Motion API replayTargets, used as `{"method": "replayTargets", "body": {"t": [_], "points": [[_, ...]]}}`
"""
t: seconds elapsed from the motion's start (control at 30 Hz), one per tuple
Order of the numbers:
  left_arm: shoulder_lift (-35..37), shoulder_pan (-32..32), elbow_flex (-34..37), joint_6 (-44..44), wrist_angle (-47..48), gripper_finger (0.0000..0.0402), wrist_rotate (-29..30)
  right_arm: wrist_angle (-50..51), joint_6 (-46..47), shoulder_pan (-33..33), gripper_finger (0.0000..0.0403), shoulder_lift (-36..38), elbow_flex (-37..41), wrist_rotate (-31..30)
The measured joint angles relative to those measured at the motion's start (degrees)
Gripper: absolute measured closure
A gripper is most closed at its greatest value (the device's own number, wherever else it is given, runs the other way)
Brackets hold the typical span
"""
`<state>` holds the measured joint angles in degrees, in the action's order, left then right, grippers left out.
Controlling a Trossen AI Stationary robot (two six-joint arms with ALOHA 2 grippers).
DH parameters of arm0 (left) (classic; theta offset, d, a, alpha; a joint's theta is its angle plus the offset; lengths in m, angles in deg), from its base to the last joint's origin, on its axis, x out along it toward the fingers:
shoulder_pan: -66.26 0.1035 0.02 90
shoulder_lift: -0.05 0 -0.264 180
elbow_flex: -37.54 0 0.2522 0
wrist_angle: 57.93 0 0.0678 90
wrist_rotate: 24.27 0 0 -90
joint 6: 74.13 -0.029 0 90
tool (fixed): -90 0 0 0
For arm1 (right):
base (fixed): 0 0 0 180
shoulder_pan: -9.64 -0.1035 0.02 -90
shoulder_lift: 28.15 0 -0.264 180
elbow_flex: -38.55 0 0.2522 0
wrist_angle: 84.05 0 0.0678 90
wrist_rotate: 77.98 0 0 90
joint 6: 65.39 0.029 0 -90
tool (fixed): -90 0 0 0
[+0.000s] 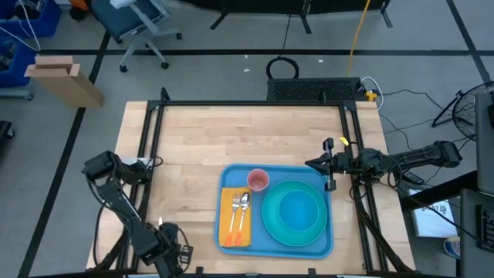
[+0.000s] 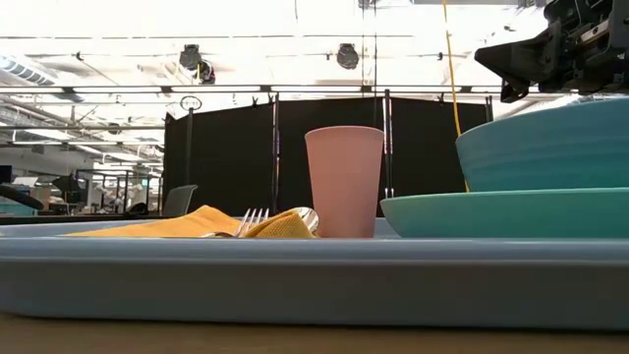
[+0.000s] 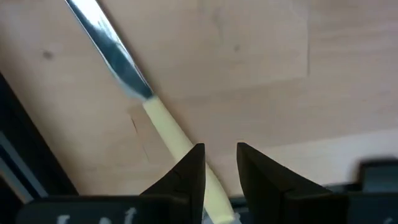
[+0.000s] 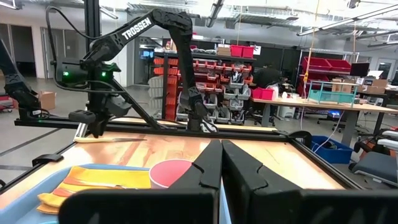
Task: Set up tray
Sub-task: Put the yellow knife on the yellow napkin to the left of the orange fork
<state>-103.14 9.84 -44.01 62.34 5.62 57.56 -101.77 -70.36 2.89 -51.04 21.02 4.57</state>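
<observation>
The light-blue tray (image 1: 231,176) lies on the wooden table and holds an orange napkin (image 1: 226,216) with a fork and a spoon (image 1: 244,202) on it. It also holds a pink cup (image 1: 258,181) and a turquoise bowl on a plate (image 1: 293,212). A knife (image 3: 134,81) with a cream handle lies on the wood at the table's near left. My left gripper (image 3: 221,155) points down over its handle end, fingers a little apart. My right gripper (image 4: 221,163) is shut and level, by the tray's far right corner (image 1: 312,164). My left gripper stands over the knife's cream handle (image 3: 171,130), near its free end, coming from above. The handle runs slantwise under one finger (image 3: 193,171) and shows again low in the gap. Whether the fingers touch it, I cannot tell.
Black frame rails (image 1: 147,154) run along the table's left and right edges, close beside my left gripper. Bare wood (image 1: 247,135) lies between the tray and the far edge. Chairs, a cardboard box and cables stand on the floor beyond the table.
</observation>
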Motion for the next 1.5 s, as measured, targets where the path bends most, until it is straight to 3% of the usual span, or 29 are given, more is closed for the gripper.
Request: {"method": "replayTargets", "body": {"t": [0.07,0.17,0.4,0.63,0.83,0.93,1.03,1.2,1.3,1.5], "points": [[-0.14,0.02,0.00,-0.97,1.33,0.0309,1.49,0.01,0.00,0.02,0.0403,-0.01,0.00,0.00],[-0.09,0.00,0.00,-2.65,4.02,0.0309,8.46,0.00,-0.07,0.00,0.0403,-0.01,0.00,0.00],[-0.09,1.91,0.00,-18.02,4.07,0.0309,15.92,0.00,-0.13,0.00,0.0403,-0.01,0.00,-0.02],[3.59,8.36,0.02,-45.04,5.60,0.0309,31.48,0.01,-0.22,0.02,0.0403,-0.01,0.00,-0.15],[12.91,15.52,-0.02,-74.56,5.39,0.0309,46.41,0.00,-0.44,0.02,0.0403,0.00,0.00,-0.23],[19.37,20.78,-0.02,-83.33,5.89,0.0309,51.45,0.00,-0.42,0.02,0.0403,-0.01,0.00,-0.33],[27.50,23.75,-0.02,-78.85,12.58,0.0309,57.62,0.04,-0.30,0.02,0.0403,-0.01,0.00,-0.33],[37.57,18.74,-0.02,-46.50,35.62,0.0309,59.22,1.01,-0.06,0.02,0.0403,-0.02,0.00,-0.31],[37.55,15.45,0.21,-32.84,40.47,0.0309,53.25,1.88,0.58,0.02,0.0403,-0.04,0.00,-0.31],[29.97,13.25,1.07,-22.79,40.24,0.0310,32.53,3.28,1.31,0.02,0.0403,-0.16,0.00,-0.31]]}}
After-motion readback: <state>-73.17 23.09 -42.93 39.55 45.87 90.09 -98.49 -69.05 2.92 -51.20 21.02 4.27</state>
